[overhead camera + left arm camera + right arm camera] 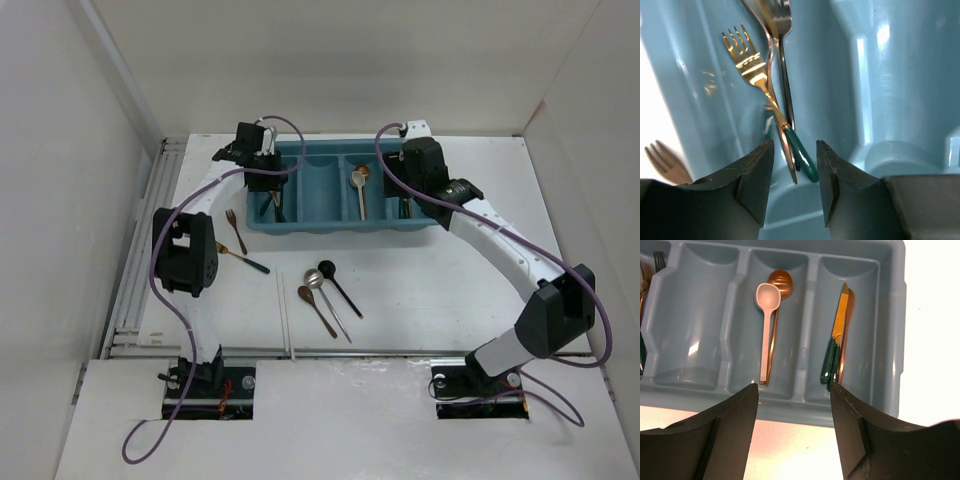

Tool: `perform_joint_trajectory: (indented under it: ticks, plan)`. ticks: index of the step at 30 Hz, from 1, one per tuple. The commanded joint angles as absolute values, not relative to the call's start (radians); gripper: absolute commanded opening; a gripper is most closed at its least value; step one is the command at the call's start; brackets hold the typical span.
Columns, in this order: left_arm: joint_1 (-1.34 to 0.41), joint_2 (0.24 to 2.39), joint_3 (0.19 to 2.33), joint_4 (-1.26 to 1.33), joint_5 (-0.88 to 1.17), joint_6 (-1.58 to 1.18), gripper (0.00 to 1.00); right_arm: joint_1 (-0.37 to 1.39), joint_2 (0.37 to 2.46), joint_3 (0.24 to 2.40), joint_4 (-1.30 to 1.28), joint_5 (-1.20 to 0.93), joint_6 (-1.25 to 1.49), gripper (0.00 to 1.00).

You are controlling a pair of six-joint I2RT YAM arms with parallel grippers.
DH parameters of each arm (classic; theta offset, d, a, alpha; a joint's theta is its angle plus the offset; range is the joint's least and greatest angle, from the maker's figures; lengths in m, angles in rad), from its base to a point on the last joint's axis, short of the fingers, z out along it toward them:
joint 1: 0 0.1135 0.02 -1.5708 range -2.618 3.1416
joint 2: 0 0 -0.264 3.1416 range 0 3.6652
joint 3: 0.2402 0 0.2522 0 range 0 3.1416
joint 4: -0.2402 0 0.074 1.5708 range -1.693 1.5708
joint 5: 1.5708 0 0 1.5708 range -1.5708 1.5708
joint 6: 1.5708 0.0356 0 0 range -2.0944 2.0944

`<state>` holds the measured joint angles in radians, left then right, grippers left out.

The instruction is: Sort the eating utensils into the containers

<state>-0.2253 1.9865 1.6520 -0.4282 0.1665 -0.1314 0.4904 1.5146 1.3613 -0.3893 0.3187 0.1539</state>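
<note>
The teal tray [330,230] lies at the back of the table. My left gripper [268,182] hangs open and empty over its leftmost slot. In the left wrist view my left gripper [795,145] is above a gold fork with a green handle [752,75], a dark steel fork [783,30] and a copper handle. My right gripper [407,200] is open and empty over the tray's near right edge. The right wrist view shows my right gripper [794,387], a cream spoon [767,315], a copper spoon [780,280], a green-handled gold knife [838,335] and a copper knife [848,315].
On the table in front of the tray lie a copper fork [232,221], a gold fork with a dark handle [245,259], white chopsticks [285,315], a black spoon [340,286], a silver spoon [327,300] and a copper spoon [317,310]. White walls enclose the table.
</note>
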Motion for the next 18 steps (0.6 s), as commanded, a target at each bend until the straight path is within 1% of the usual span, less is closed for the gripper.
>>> perform_joint_trajectory:
  ticks: [1, 3, 6, 8, 9, 11, 13, 14, 15, 18]
  plan:
    - [-0.227, 1.852, 1.683, -0.457, 0.117, -0.147, 0.37, 0.483, 1.477, 1.364, -0.362, 0.334, 0.152, 0.65]
    - [-0.215, 1.783, 1.652, -0.48, 0.106, -0.17, 0.38, 0.483, 1.477, 1.355, -0.362, 0.324, 0.152, 0.65]
    - [-0.149, 1.708, 1.556, -0.514, 0.083, -0.219, 0.38, 0.483, 1.477, 1.345, -0.362, 0.324, 0.161, 0.65]
    - [-0.074, 1.658, 1.47, -0.563, 0.072, -0.251, 0.34, 0.483, 1.468, 1.336, -0.362, 0.324, 0.161, 0.65]
    - [-0.049, 1.658, 1.447, -0.586, 0.06, -0.252, 0.3, 0.483, 1.459, 1.327, -0.362, 0.324, 0.161, 0.65]
    - [0.021, 1.658, 1.378, -0.641, 0.06, -0.278, 0.29, 0.483, 1.459, 1.327, -0.362, 0.324, 0.161, 0.65]
    - [0.052, 1.669, 1.32, -0.65, 0.122, -0.291, 0.29, 0.492, 1.45, 1.318, -0.362, 0.324, 0.161, 0.65]
    - [0.061, 1.669, 1.254, -0.634, 0.144, -0.305, 0.29, 0.492, 1.45, 1.318, -0.362, 0.324, 0.17, 0.65]
    - [0.061, 1.669, 1.224, -0.624, 0.17, -0.305, 0.31, 0.492, 1.45, 1.309, -0.362, 0.324, 0.17, 0.65]
    - [0.061, 1.669, 1.152, -0.604, 0.179, -0.328, 0.32, 0.503, 1.441, 1.308, -0.373, 0.324, 0.179, 0.66]
